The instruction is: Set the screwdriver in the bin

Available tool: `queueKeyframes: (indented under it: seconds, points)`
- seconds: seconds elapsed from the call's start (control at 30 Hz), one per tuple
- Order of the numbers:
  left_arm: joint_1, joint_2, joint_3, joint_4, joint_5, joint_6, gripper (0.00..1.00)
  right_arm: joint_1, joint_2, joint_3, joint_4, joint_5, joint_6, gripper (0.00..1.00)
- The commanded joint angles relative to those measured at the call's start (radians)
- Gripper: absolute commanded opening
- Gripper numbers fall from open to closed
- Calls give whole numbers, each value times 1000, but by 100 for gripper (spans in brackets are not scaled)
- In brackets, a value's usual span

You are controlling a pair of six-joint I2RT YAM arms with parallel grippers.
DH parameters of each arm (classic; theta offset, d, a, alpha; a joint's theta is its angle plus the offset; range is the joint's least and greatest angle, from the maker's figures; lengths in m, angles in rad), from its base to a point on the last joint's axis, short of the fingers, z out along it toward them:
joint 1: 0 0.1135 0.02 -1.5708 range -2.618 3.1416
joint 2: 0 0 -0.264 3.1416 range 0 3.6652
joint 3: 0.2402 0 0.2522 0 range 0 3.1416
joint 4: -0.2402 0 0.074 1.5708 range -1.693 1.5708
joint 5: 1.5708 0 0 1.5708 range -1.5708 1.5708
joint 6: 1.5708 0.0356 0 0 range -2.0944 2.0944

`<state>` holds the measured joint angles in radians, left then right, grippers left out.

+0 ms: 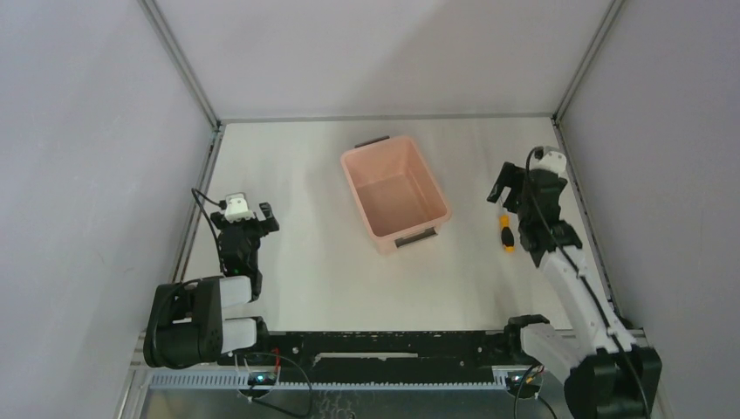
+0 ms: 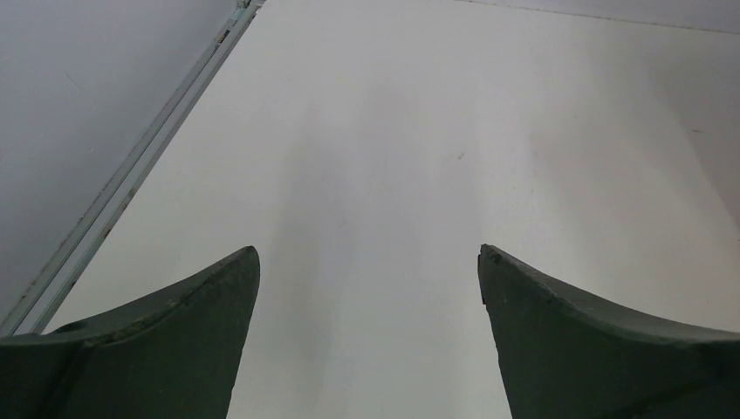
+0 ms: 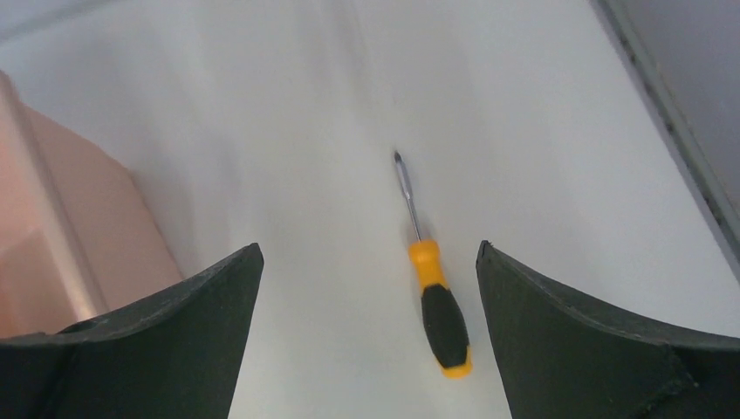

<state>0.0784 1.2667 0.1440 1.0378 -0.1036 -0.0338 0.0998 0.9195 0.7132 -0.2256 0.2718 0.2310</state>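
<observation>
The bin [image 1: 397, 196] stands on the table [image 1: 314, 236], about mid-width and toward the far side. The screwdriver [image 3: 434, 292] lies flat on the table to the bin's right, apart from it, tip pointing far. The right gripper [image 3: 366, 253] seems to hang just above it. The left gripper [image 1: 253, 214] is well left of the bin.

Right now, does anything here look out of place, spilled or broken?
Nothing spilled or broken. The pink bin sits skewed to the table edges, empty; the screwdriver lies flat on the table right of it, below the open right gripper.
</observation>
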Motion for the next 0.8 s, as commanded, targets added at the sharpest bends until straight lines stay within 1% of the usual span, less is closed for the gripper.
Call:
queueKeyframes:
  seconds: [0.0, 0.17, 0.4, 0.53, 0.63, 0.73, 0.77]
  points:
    - [-6, -10, 41, 33, -11, 17, 100, -62, 188, 141, -362, -81, 36, 100]
    - [-5, -10, 41, 33, -11, 17, 100, -92, 322, 164, -396, -106, 31, 100]
    - [-6, -10, 41, 33, -11, 17, 100, -130, 482, 156, -342, -143, 1, 98]
    - [-6, -10, 41, 33, -11, 17, 100, -160, 587, 155, -293, -168, 2, 93]
    - [-7, -11, 41, 33, -11, 17, 100, -170, 633, 155, -257, -186, 0, 89]
    - [-6, -10, 40, 33, -11, 17, 100, -174, 666, 157, -239, -210, -4, 83]
    - [-6, -10, 40, 33, -11, 17, 100, -175, 675, 157, -239, -216, -4, 79]
